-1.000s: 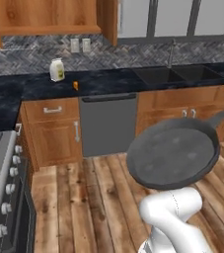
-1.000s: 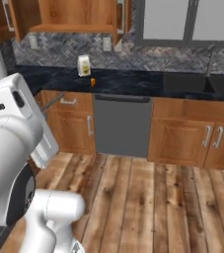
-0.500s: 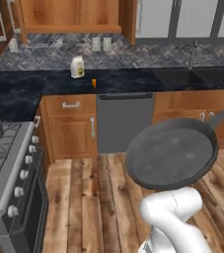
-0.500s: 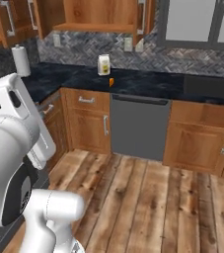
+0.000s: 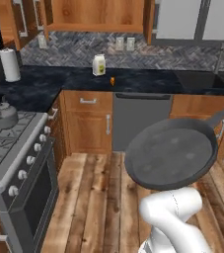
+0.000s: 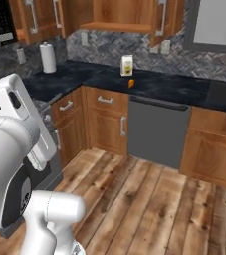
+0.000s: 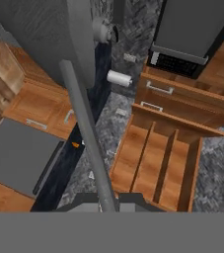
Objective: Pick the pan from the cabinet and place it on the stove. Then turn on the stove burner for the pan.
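The dark grey pan (image 5: pixel 170 153) hangs in the air above the wooden floor, its thin handle (image 5: pixel 223 114) running up to the right edge. In the hand view the handle (image 7: pixel 86 133) runs from the pan's body (image 7: pixel 49 34) down into my gripper (image 7: pixel 106 200), which is shut on it. The stove (image 5: pixel 15 148), with grey grates and silver knobs (image 5: pixel 22 174), stands at the left, well apart from the pan. The brown wall cabinet (image 5: pixel 98 15) stands open at the top, and its shelf and doors (image 7: pixel 158 158) also appear in the hand view.
A grey kettle (image 5: pixel 2 114) sits on the stove's grates. On the dark counter (image 5: pixel 74 81) stand a paper towel roll (image 5: pixel 9 64) and a small carton (image 5: pixel 99 64). A dishwasher (image 5: pixel 140 121) and a sink (image 5: pixel 207 79) lie ahead. My arm (image 6: pixel 15 149) blocks the right base view's left side.
The base has moved, so the whole scene slid to the right and the stove with its kettle came into view at the left. The pan stays held in the same spot before the camera.
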Motion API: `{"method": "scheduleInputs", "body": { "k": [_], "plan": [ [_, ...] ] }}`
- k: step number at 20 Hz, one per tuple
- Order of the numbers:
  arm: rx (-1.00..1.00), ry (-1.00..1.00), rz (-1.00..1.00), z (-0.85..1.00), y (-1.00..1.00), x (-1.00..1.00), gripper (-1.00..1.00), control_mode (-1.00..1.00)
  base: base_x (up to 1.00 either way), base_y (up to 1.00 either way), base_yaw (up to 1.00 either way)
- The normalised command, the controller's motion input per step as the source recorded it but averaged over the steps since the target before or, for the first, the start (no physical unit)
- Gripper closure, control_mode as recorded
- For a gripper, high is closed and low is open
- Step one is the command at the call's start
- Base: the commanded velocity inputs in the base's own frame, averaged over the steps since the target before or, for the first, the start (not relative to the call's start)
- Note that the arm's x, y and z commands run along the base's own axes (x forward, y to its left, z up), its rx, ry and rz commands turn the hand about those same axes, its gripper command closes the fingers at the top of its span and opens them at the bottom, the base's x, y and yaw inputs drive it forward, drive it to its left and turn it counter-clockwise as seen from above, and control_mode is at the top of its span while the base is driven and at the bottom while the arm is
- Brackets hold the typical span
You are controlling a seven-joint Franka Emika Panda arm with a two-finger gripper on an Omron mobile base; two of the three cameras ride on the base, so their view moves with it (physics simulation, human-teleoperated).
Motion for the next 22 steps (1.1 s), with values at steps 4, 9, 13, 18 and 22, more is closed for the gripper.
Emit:
{"method": "scheduleInputs", "body": {
  "k": [4, 9, 13, 18, 22],
  "plan": [
    [0.00, 0.00, 0.00, 0.00, 0.00, 0.00, 1.00, 1.00, 0.00, -0.56, 0.36],
    [0.00, 0.00, 0.00, 0.00, 0.00, 0.00, 1.00, 1.00, 0.10, -0.42, 0.37],
    [0.00, 0.00, 0.00, 0.00, 0.00, 0.00, 1.00, 1.00, 0.16, -0.43, 0.35],
    [0.00, 0.00, 0.00, 0.00, 0.00, 0.00, 1.00, 1.00, 0.20, -0.44, 0.28],
    [0.00, 0.00, 0.00, 0.00, 0.00, 0.00, 1.00, 1.00, 0.25, -0.45, 0.25]
  ]
}}
